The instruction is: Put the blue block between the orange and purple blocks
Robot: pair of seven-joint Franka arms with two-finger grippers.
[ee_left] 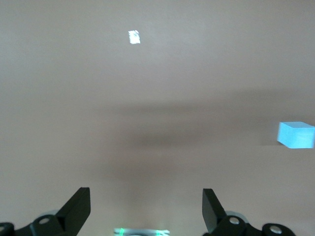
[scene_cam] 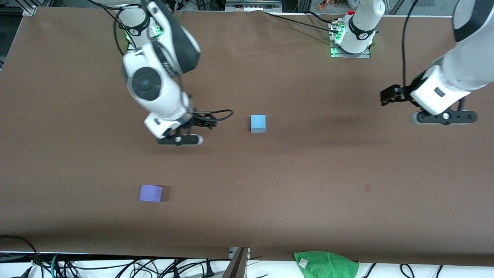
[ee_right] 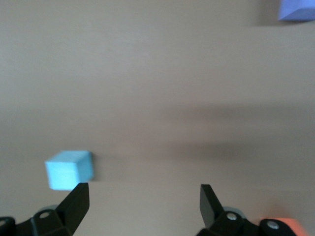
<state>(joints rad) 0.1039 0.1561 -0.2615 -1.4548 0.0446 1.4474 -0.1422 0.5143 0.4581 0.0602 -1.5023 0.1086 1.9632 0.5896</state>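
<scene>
The blue block [scene_cam: 258, 123] is sitting alone on the brown table [scene_cam: 293, 185], roughly midway between the two arms' ends, resting flat and touching nothing. The right wrist view shows it too [ee_right: 69, 169], just beside one of that gripper's fingers.

The right gripper [scene_cam: 193, 129] is moving high over the table, beside the blue block toward the right arm's end; its own camera [ee_right: 142, 204] shows the two black fingers [ee_right: 74, 201] spread wide with only bare table between them. At the edge of that same view, partly hidden by the gripper's body, a bit of the orange block [ee_right: 288, 226] is peeking out, so it is lying beneath the right gripper; the front view is not showing it, as the arm covers that spot.

The purple block [scene_cam: 150, 193] is lying nearer to the front camera than the right gripper, well apart from the blue block, and a corner of it is showing in the right wrist view [ee_right: 297, 10].

The left gripper [scene_cam: 391, 94] is moving over the table at the left arm's end, well apart from all the blocks. Its wrist view [ee_left: 145, 209] shows its fingers [ee_left: 76, 206] standing wide apart and holding nothing, with the blue block [ee_left: 296, 134] off at the edge.

A green cloth [scene_cam: 326, 264] is lying at the table's near edge.
</scene>
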